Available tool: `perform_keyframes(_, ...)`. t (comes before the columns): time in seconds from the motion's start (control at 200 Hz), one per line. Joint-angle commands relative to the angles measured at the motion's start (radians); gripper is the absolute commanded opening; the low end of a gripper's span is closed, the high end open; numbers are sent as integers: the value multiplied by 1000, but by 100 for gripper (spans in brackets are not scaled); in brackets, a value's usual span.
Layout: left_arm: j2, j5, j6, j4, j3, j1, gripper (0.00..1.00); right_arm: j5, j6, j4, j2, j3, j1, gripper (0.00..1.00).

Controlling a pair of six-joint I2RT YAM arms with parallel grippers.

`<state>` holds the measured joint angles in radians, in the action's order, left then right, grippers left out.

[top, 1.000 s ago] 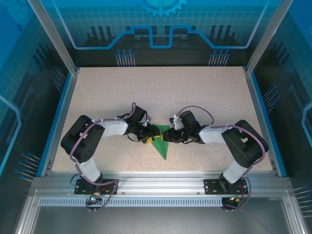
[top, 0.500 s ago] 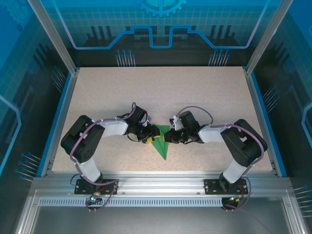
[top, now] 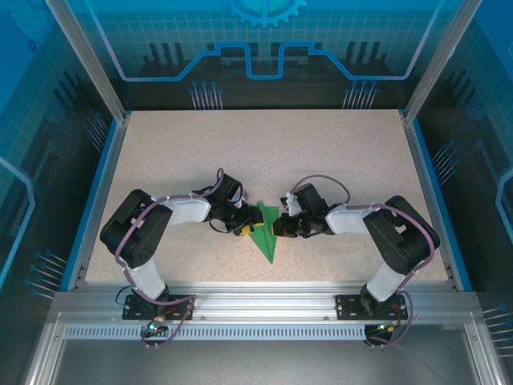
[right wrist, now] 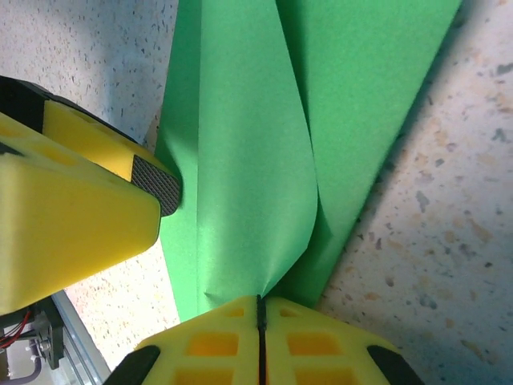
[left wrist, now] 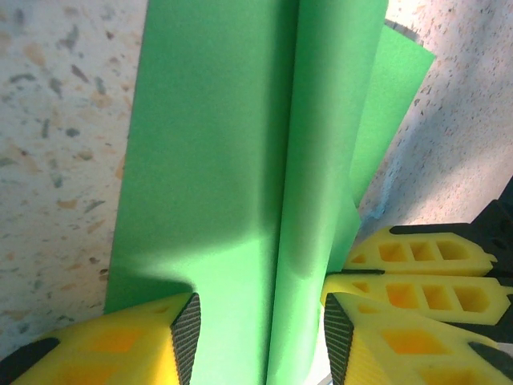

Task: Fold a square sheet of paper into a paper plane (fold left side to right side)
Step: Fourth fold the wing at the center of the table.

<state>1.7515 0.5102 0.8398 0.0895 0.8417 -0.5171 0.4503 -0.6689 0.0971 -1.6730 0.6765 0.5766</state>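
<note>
Currently in hand: the lengthwise fold, as I judge it; the paper plane (top: 264, 234) is already showing a slim dart outline, with one flap standing up instead of lying flat.
Paper plane, place: it is lying near the middle of the desk (top: 321, 152), a little toward 6 o'clock, its tip pointing at roughly 6 and its wide end at 12, between the two tools.
Paper plane, make: thin bright green sheet, matte and unmarked, with straight cut edges; the raised flap is curving over in a soft rounded ridge, not a pressed crease.
Right tool (right wrist: 259, 309): reaching in from 3 o'clock, its yellow fingers (right wrist: 321, 345) are pressing fully together, and the flap is running into their seam, so it is pinching the paper.
Left tool (left wrist: 260, 321): coming in from 9 o'clock, it is standing about half open, straddling the ridge; one dark ribbed pad (left wrist: 186, 329) is sitting at the flat layer, and it is gripping nothing.
Next move: probably calling for the pinched flap to be carried across toward 3 o'clock, edge onto edge, while the left tool is pinning the lower layer, then pressing the ridge flat.
Desk, surface: pale, speckled, hard and level, offering slick footing for thin paper.
</note>
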Motion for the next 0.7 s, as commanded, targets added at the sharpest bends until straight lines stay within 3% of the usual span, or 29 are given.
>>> perform_keyframes(0.0,42,-26,-5,58,-1,-6,48,-14,27,-54,9,24,-13,8)
perform_keyframes(0.695,45,-25,-3,56,-6,-6,49,-30,49,-91,-20,42,-12,9)
